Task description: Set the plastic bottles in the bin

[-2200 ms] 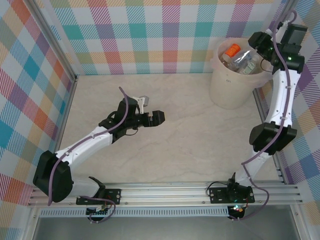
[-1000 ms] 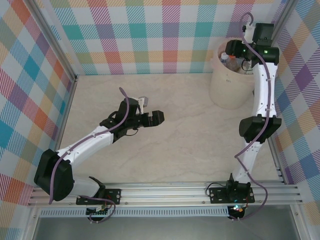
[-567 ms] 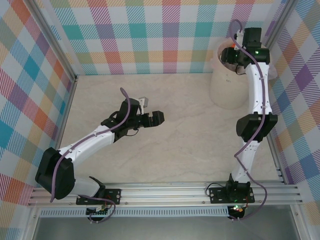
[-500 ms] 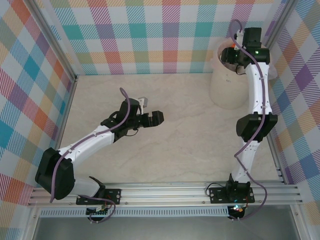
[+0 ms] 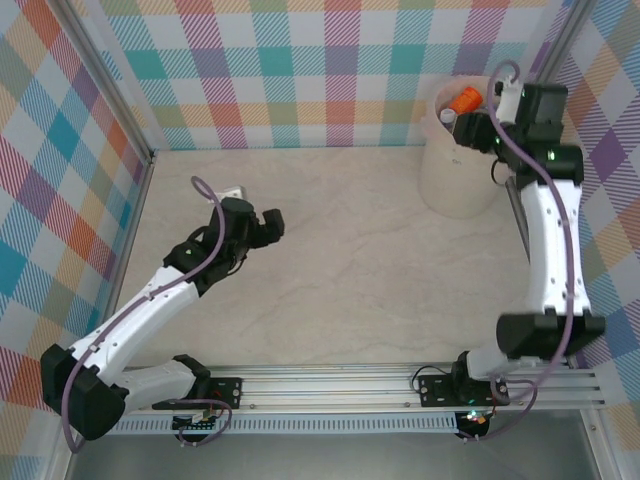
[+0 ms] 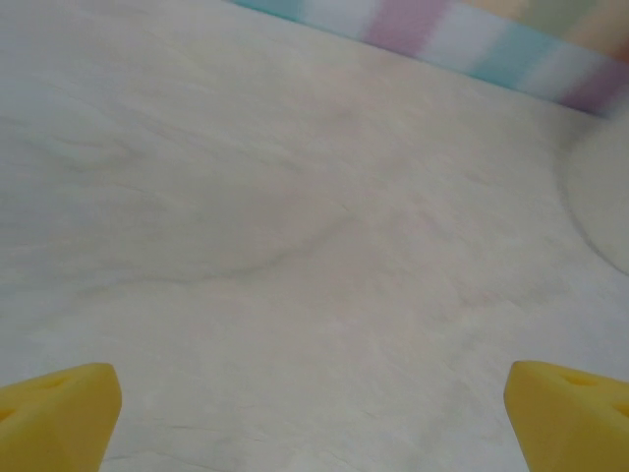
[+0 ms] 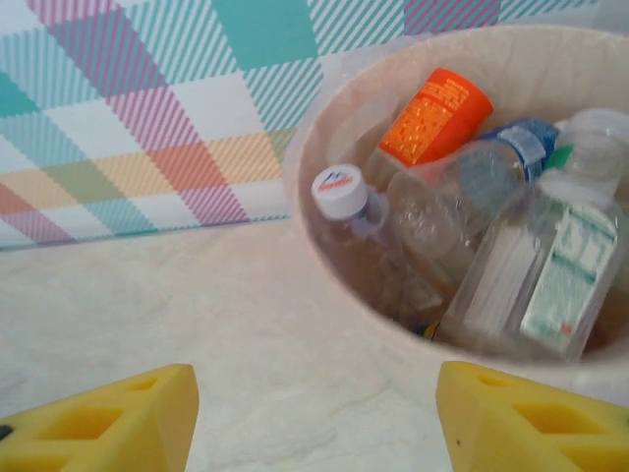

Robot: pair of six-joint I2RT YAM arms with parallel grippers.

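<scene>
The cream bin [image 5: 450, 180] stands at the table's far right corner, with an orange-labelled bottle [image 5: 463, 100] showing at its top. My right gripper [image 5: 470, 128] hovers at the bin's rim. In the right wrist view the bin [image 7: 511, 59] holds several plastic bottles: an orange-labelled one [image 7: 434, 116], a white-capped one [image 7: 339, 192], a blue-capped one [image 7: 531, 143] and a green-and-white-labelled one [image 7: 565, 275]. The right gripper [image 7: 314, 423] is open and holds nothing. My left gripper [image 5: 270, 222] is over the left-centre table; in its wrist view the left gripper [image 6: 313, 433] is open above bare table.
Plaid walls close the table at the back and both sides. An aluminium rail [image 5: 330, 385] runs along the near edge. The marbled tabletop [image 5: 370, 260] stretches between the two arms. The bin's base curve [image 6: 600, 197] shows at the right edge of the left wrist view.
The left arm has swung back and to the left, away from the table's middle. The right arm has shifted right, its elbow dropping, with the gripper still at the bin.
</scene>
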